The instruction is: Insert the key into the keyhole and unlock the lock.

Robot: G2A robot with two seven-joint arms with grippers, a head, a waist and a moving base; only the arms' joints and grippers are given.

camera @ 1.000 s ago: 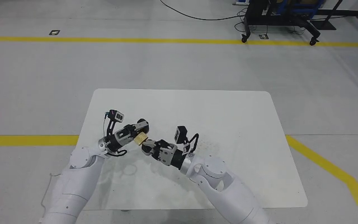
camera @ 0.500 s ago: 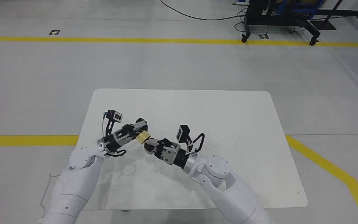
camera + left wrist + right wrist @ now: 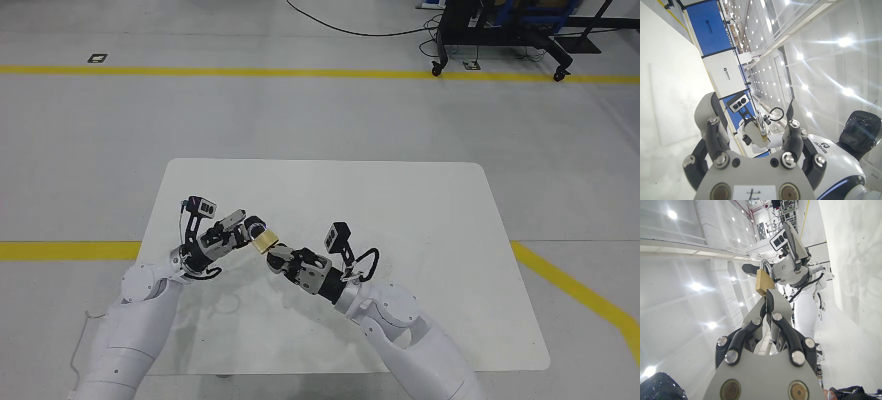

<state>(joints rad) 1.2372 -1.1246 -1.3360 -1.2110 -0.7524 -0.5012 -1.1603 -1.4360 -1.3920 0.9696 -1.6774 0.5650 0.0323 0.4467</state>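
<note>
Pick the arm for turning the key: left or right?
Right. The right hand is shut on the key at the padlock's base; the left hand is open, fingers astride the padlock, gripping nothing.

Brass-gold lock (image 3: 763, 282), silver shackle (image 3: 766, 265); white table (image 3: 420, 200); fingers' pads (image 3: 769, 306) black, ribbed.

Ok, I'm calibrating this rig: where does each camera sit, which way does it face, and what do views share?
Top view: above the arms, looking down at the white table; both arms show.
Left wrist view: on the left wrist, looking along the open left gripper toward the brass padlock.
Right wrist view: on the right wrist, looking along the right gripper, shut at the padlock's base, toward the left gripper.
All three share the padlock; each wrist view shows the other arm.
</note>
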